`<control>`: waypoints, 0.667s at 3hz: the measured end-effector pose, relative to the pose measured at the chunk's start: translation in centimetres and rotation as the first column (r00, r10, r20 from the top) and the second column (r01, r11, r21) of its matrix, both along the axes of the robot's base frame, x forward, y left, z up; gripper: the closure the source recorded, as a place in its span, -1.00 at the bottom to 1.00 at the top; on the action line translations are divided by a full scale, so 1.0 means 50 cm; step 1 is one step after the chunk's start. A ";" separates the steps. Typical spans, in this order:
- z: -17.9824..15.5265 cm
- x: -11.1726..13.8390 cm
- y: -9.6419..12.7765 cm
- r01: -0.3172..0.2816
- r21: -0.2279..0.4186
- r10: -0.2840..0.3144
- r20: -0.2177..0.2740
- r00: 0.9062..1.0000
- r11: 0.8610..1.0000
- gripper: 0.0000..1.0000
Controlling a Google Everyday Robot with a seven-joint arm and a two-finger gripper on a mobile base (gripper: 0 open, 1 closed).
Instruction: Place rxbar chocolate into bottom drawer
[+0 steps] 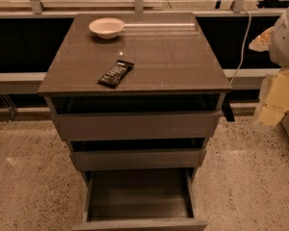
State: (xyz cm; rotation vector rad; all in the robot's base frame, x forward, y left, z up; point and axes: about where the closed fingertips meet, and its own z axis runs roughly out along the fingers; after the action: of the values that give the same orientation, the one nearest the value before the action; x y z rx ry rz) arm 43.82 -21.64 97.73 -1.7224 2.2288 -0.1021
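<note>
Gripper at right frame edge, beside the cabinet, below the white arm; open or closed: cannot tell; well apart from the rxbar chocolate, so not holding it; bar lies flat near front-left of the cabinet top; bottom drawer stands pulled out, interior apparently bare; judged: drawer ready, pick and placement both left; white bowl at back-left of the glossy top; upper two drawers slightly ajar; speckled terrazzo floor; dark panels behind.
</note>
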 end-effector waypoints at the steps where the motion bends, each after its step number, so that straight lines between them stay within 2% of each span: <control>1: 0.000 0.000 0.000 0.000 0.000 0.000 0.000 1.000 1.000 -1.00; 2: -0.036 0.059 0.023 -0.023 0.057 0.023 0.004 1.000 0.998 -1.00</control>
State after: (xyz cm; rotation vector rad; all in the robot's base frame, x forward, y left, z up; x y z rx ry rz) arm 46.77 -20.50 95.94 -1.7158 2.1875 -0.0358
